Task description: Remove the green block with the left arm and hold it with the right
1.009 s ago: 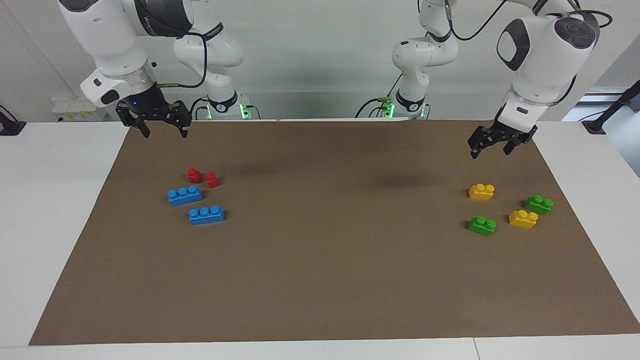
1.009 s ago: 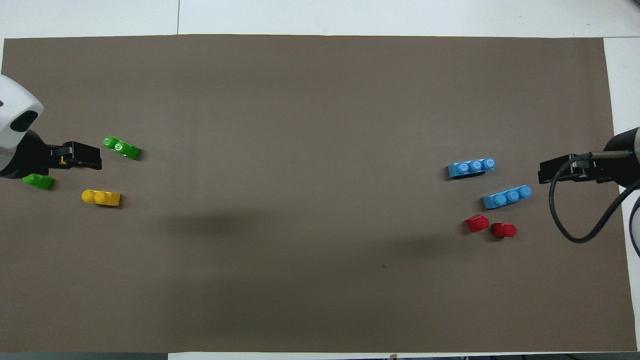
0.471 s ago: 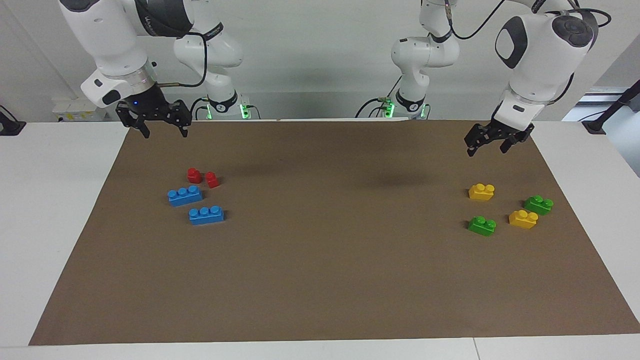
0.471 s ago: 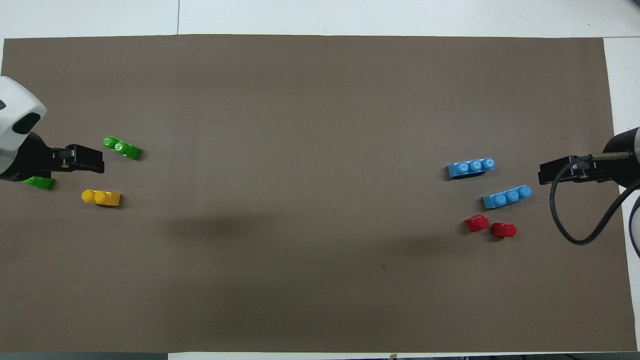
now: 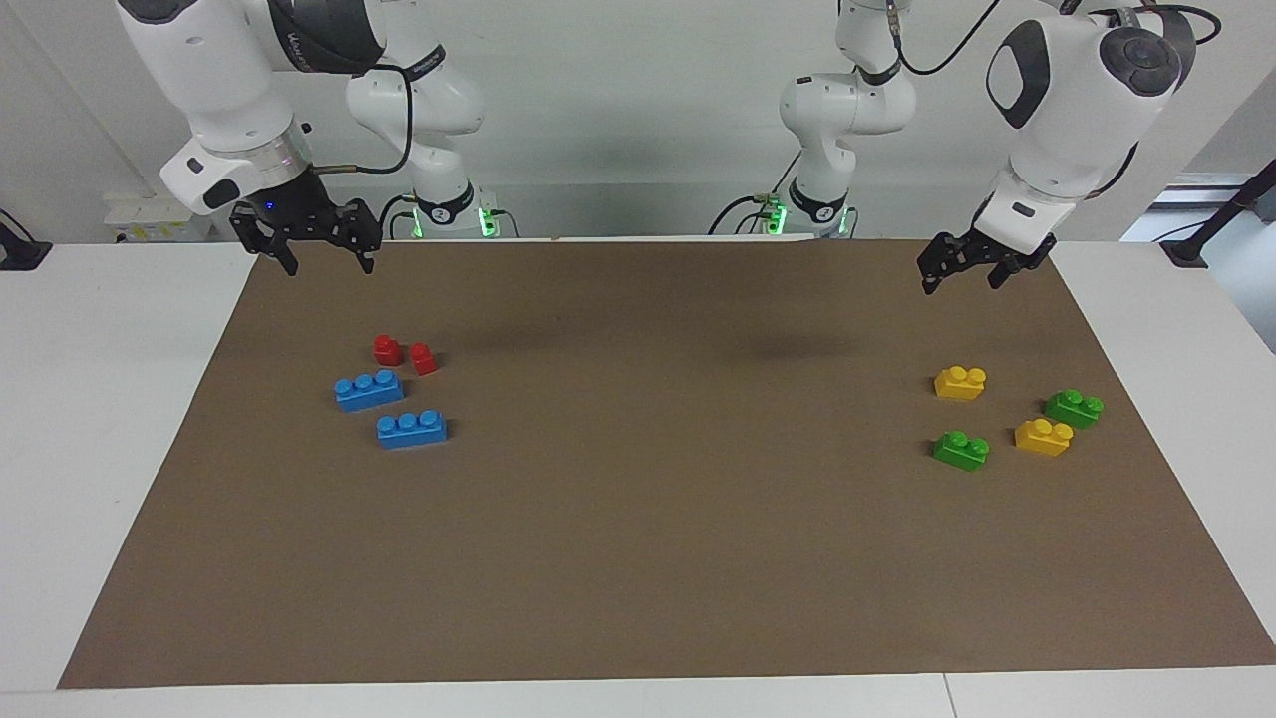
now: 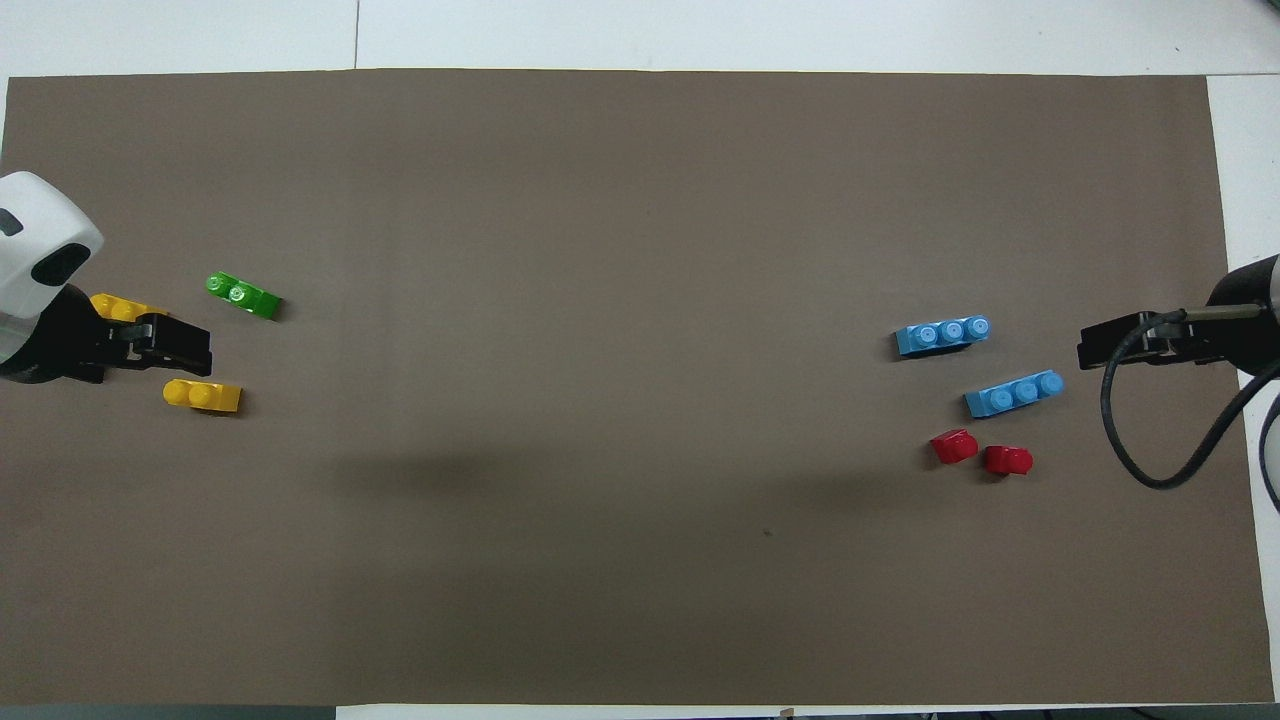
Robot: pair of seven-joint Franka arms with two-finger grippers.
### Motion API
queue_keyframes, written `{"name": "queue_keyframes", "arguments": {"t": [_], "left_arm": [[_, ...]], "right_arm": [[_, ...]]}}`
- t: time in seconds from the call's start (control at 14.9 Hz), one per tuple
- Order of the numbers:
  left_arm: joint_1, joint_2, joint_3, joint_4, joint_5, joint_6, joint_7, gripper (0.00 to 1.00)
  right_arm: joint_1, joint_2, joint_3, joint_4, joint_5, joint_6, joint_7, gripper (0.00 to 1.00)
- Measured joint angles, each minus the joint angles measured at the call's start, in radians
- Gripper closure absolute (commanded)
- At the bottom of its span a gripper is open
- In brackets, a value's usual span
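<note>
Two green blocks lie at the left arm's end of the brown mat. One green block [image 5: 962, 450] [image 6: 243, 295] is farthest from the robots. The other green block [image 5: 1074, 408] is hidden under the left arm in the overhead view. My left gripper [image 5: 959, 279] [image 6: 190, 345] is open and empty, raised over the mat above this group of bricks. My right gripper [image 5: 329, 264] [image 6: 1095, 345] is open and empty, and waits raised over the mat at the right arm's end.
Two yellow bricks [image 5: 960, 382] [image 5: 1043, 437] lie among the green ones; both show in the overhead view [image 6: 203, 396] [image 6: 120, 307]. Two blue bricks [image 5: 369, 390] [image 5: 411, 429] and two red pieces [image 5: 387, 349] [image 5: 424, 358] lie at the right arm's end.
My left gripper has risen and drawn back toward the robots. In the overhead view it now covers one green block and uncovers a yellow brick. The right arm has not moved.
</note>
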Motion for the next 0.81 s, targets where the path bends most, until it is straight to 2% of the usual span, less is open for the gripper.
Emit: {"name": "queue_keyframes", "arguments": {"t": [0.4,0.81], "left_arm": [[-0.001,0.000,0.000,0.004,0.000,0.002,0.014,0.00],[-0.001,0.000,0.003,0.028,-0.030,0.020,0.131,0.00]], "right_arm": [[-0.005,0.000,0.000,0.000,0.000,0.000,0.000,0.00],[-0.008,0.000,-0.001,0.000,0.000,-0.002,0.000,0.00]]}}
